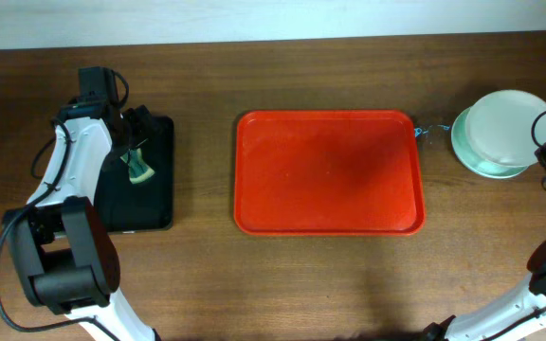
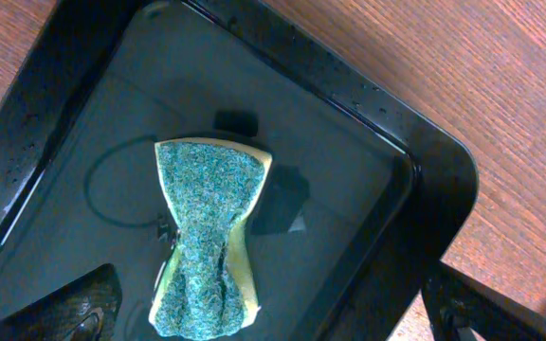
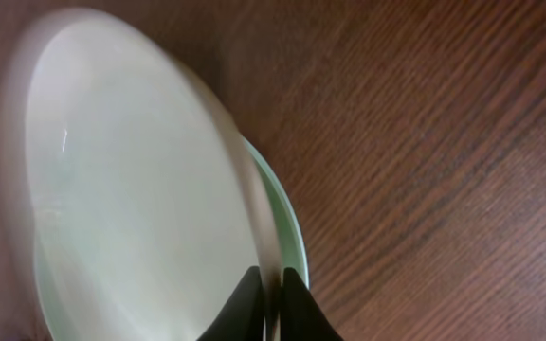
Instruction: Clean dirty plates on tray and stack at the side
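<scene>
A dark brown wood-grain bench [image 1: 330,275] carries everything, with a strip of pale wall [image 1: 254,19] along its far edge, and the red tray [image 1: 330,170] lies between the two pincers. The right pincer [image 3: 271,301] has its fingers drawn almost together on the rim of the white plate [image 3: 131,180], plain and glossy, which sits tilted over a pale green plate [image 3: 292,242] just beneath the fingertips. The left pincer [image 2: 275,317] is spread wide with nothing in its grip, above a teal-speckled sponge [image 2: 207,227] lying in the black tray [image 2: 415,161].
</scene>
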You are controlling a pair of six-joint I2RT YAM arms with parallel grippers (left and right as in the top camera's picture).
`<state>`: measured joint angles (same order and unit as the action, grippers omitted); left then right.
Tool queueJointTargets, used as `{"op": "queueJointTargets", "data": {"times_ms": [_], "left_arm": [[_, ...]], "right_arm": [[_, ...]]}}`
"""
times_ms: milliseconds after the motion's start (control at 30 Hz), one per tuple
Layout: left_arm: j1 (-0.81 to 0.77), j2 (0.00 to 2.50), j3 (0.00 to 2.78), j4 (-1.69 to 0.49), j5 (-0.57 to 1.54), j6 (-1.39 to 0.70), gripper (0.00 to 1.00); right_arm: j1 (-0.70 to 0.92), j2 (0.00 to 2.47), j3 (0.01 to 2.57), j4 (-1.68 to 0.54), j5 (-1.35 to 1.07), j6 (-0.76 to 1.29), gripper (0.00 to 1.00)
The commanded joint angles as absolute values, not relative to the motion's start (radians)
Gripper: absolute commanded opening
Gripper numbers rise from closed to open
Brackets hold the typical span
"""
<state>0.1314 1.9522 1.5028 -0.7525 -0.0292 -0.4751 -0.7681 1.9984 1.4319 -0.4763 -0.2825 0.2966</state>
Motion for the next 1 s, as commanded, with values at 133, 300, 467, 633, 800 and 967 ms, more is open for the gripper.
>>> {"op": "queueJointTargets", "data": {"times_ms": [133, 300, 467, 633, 800, 967], "left_arm": [[0.136, 1.935, 1.518, -0.753, -0.021, -0.473, 0.99], [0.136, 1.935, 1.518, -0.753, -0.021, -0.473, 0.99], [0.136, 1.935, 1.518, -0.753, -0.021, -0.473, 0.99], [0.136, 1.935, 1.518, -0.753, -0.022, -0.473, 0.99], [0.136, 1.935, 1.518, -0.753, -0.022, -0.473, 0.99], [0.136, 1.935, 1.518, -0.753, -0.022, -0.473, 0.99]], "right_arm": [[-0.731, 1.995, 1.436, -0.527, -0.303, 0.312, 0.61], [-0.740, 1.898, 1.436, -0.697, -0.302, 0.312, 0.84], [-0.698, 1.718, 1.434, -0.955, -0.194, 0.311, 0.84], [-0.575, 1.445, 1.304, -1.035, -0.067, 0.311, 0.88], [-0.371, 1.036, 1.102, -1.076, -0.146, 0.262, 0.99], [-0.268, 0.825, 1.079, -1.267, -0.146, 0.263, 0.98]]}}
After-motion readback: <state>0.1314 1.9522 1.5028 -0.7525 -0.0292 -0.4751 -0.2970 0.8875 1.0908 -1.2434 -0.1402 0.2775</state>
